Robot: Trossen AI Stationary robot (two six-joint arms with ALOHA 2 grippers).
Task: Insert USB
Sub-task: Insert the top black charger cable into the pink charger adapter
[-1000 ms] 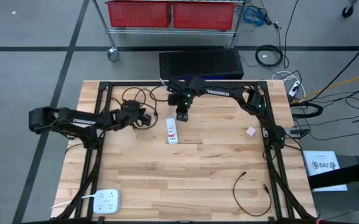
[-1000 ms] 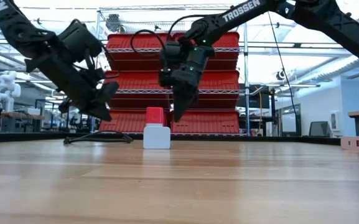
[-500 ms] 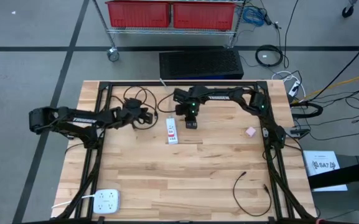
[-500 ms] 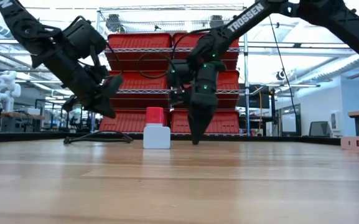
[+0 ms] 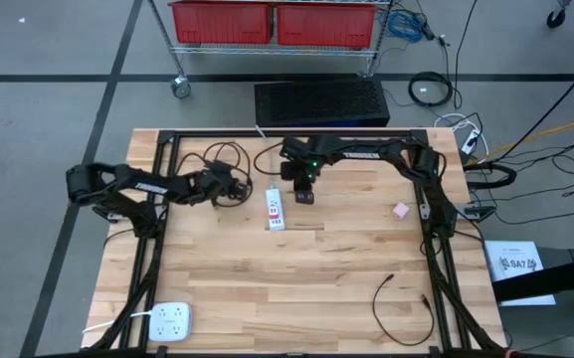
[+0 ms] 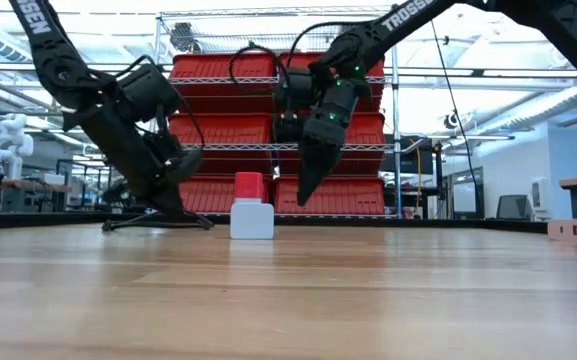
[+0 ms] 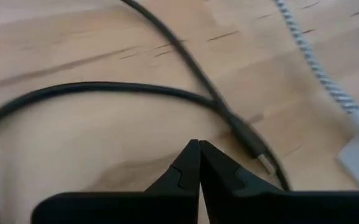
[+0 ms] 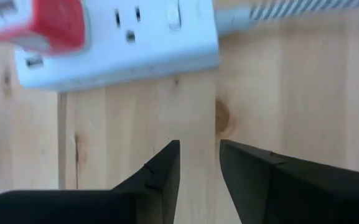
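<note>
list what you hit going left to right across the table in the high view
left gripper by the black cable → white power strip → right gripper → small pink block

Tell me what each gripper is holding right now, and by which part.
Nothing is held. The left gripper is shut and empty beside the black USB cable's metal plug. The right gripper is open, with bare wooden table between its fingers, near the white power strip.
</note>
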